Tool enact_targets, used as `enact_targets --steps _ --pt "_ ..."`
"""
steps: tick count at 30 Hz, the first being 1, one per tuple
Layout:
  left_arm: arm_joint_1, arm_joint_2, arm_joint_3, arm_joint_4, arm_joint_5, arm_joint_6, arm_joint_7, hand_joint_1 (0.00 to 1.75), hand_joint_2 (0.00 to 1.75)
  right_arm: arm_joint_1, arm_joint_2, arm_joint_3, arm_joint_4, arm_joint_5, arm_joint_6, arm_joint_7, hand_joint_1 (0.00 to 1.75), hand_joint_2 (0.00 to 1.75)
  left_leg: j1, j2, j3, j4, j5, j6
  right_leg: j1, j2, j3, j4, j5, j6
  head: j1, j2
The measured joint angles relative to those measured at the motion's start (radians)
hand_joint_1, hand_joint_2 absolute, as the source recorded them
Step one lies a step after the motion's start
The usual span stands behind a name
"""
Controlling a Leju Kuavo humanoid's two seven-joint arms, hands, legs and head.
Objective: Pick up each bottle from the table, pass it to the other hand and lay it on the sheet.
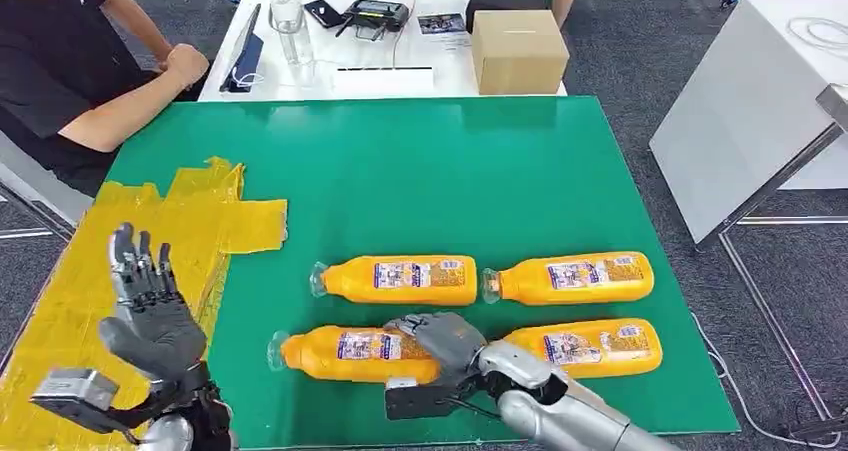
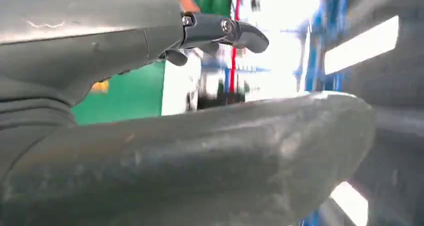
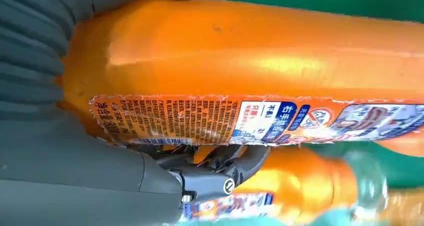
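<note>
Several orange bottles lie on their sides on the green table (image 1: 450,161), in two rows. My right hand (image 1: 445,339) grips the base end of the near-left bottle (image 1: 345,354), which still rests on the table. In the right wrist view this bottle (image 3: 250,55) lies against the palm, with the dark fingers (image 3: 220,168) curled around it and the far-left bottle (image 3: 295,186) behind. My left hand (image 1: 150,311) is raised over the yellow sheet (image 1: 230,221) at the left, fingers spread upward and holding nothing. The left wrist view shows its thumb (image 2: 200,156) and a dark finger (image 2: 225,30).
The far-left bottle (image 1: 400,280), far-right bottle (image 1: 575,278) and near-right bottle (image 1: 600,346) lie close around my right hand. A seated person (image 1: 70,61) rests an arm at the table's far left corner. Behind stands a white table with a cardboard box (image 1: 518,51).
</note>
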Motion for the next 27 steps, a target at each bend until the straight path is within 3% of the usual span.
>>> enact_targets --steps 5,16,17,27 --pt "0.021 -0.027 0.069 -0.045 0.019 -0.002 0.000 0.00 0.00 0.089 0.039 -0.065 -0.033 0.039 -0.053 0.003 1.75 1.75 0.000 0.000 0.001 0.000 0.000 0.000 0.000 0.000 0.000 0.000 -0.001 0.001 0.000 0.000" --pt "0.030 -0.045 0.104 -0.068 0.019 0.005 0.000 0.00 0.00 0.137 0.058 -0.107 -0.063 0.041 -0.061 0.002 1.75 1.75 0.000 0.000 0.001 0.000 0.000 0.000 0.000 0.000 0.001 0.000 -0.001 0.001 0.000 0.000" --pt "0.031 -0.047 0.108 -0.073 0.026 0.013 0.000 0.00 1.75 0.152 0.062 -0.118 -0.069 0.045 -0.076 -0.013 1.75 1.75 0.000 0.000 0.001 0.000 0.000 0.000 0.000 0.000 0.001 0.000 -0.001 0.002 0.000 0.000" --pt "0.065 -0.055 0.143 -0.126 0.055 0.010 0.000 0.00 1.75 0.352 0.163 -0.264 -0.262 0.060 -0.187 -0.136 1.75 1.75 0.000 0.000 -0.007 0.000 0.000 0.000 0.000 0.000 -0.007 0.000 -0.002 0.002 0.000 0.000"
